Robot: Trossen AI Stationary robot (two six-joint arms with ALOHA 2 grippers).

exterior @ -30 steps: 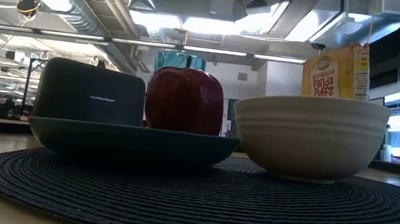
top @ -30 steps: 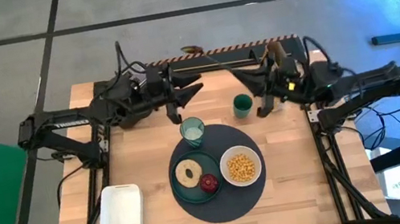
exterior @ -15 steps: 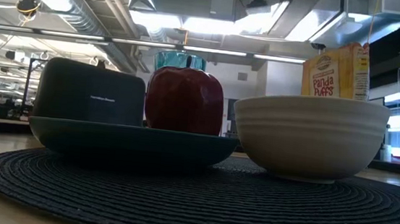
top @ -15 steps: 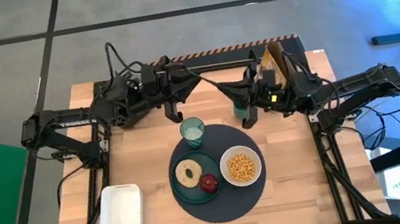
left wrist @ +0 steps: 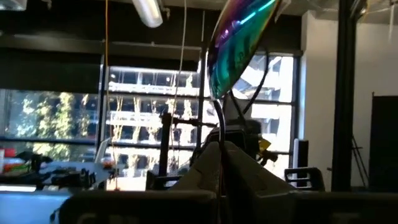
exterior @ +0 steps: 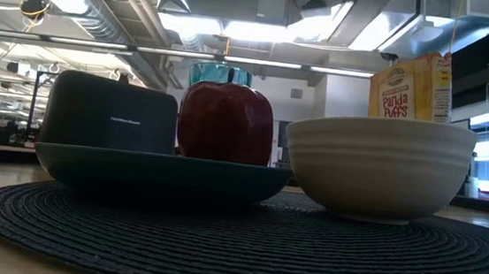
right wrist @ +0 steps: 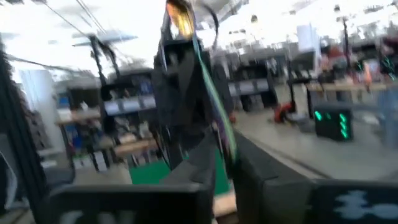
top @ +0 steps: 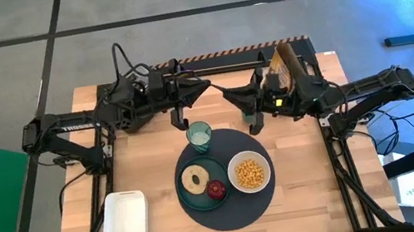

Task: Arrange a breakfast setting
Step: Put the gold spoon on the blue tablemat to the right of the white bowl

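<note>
While both arms hang at the table's rear, right hand [top: 251,114] over small cup [top: 248,114] — plate [top: 194,194], bowl [top: 249,172] on mat [top: 232,213].

Back of table crowded: 2 arms over tumbler [top: 199,136] and small cup; bare wood beside tray [top: 125,222] and mat [top: 244,212].

Mat [top: 231,209] centre of table [top: 159,183]. On mat: plate [top: 188,193] left, bowl [top: 249,173] right, tumbler [top: 199,136] at far edge. Bagel [top: 195,178] and fruit [top: 216,189] on plate. Tray [top: 125,222] near-left, off mat. Cereal box [top: 283,59] far right.
</note>
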